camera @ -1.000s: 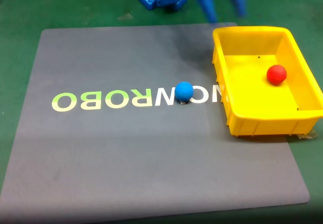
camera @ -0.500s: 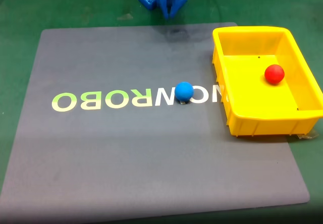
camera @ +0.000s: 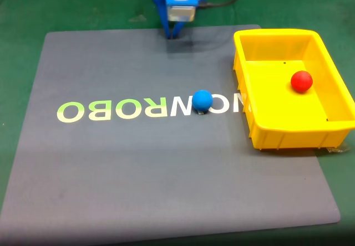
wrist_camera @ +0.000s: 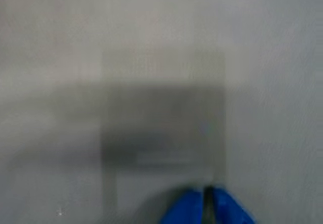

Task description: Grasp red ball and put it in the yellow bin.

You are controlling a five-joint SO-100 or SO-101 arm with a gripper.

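The grey mat (camera: 166,163) covers most of the green table (camera: 22,13), and the yellow bin (camera: 333,129) sits at its right edge in the fixed view. The red ball (camera: 302,81) already rests inside that bin, so the task looks done (the blue ball (camera: 202,100) stays mid-mat). The gripper (wrist_camera: 208,206), blurred in the wrist view, appears closed on nothing, tips together, well apart from the ball.

Blue arm folded, end effector (wrist_camera: 206,204) closed (tips touching), empty
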